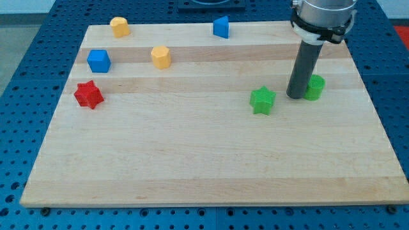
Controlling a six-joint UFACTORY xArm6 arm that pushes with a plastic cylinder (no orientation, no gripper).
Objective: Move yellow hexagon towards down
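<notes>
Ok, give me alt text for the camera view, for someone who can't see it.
My tip rests on a wooden board between a green star and a green block, far from two yellow blocks at upper left. Two blue blocks and a red star also sit there.

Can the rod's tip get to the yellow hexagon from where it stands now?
Probably yes. My tip sits by the green round block at the view's right; the board between it and the yellow hexagon is bare, with the green star below that line.
</notes>
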